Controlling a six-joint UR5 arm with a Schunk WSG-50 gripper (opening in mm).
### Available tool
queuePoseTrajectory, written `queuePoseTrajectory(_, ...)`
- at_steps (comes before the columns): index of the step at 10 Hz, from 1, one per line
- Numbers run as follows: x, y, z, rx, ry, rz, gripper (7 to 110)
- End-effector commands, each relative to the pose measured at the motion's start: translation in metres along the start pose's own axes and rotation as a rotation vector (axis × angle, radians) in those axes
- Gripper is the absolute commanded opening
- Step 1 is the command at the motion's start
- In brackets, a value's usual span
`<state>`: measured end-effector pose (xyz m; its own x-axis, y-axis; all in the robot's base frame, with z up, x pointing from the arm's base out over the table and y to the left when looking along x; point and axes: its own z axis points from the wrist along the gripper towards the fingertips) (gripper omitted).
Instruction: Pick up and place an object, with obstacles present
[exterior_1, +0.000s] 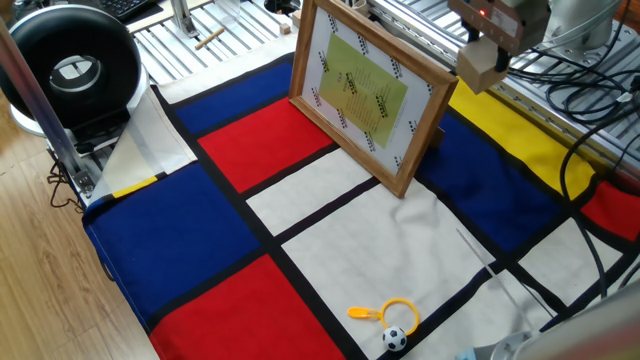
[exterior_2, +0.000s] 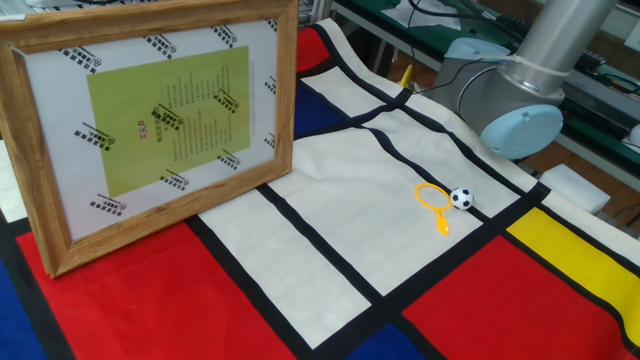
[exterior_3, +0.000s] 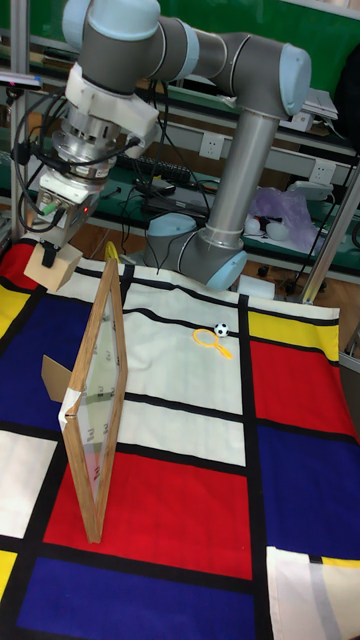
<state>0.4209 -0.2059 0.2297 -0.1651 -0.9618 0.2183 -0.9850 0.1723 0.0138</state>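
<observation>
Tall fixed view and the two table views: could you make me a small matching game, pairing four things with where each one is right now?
Things:
1. small light-tan wooden cube
2. large wooden-framed picture
3. tiny black-and-white football
4. yellow plastic ring

Places:
A. standing upright on the cloth
B. lying flat on a white patch
C. held in the air by the pincer
D. resting beside the ring

Pairs: 1-C, 2-A, 3-D, 4-B
</observation>
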Motion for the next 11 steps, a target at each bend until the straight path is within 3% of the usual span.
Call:
queuePoseTrajectory(1, -0.0014, -0.0048, -0.0013, 0.02, -0.007, -0.009, 7)
queuePoseTrajectory(6, -0.0099, -0.0045, -0.0015, 0.019, -0.041, 0.002, 7)
queuePoseTrajectory(11, -0.0068, -0.0042, -0.0013, 0.018, -0.029, 0.009, 7)
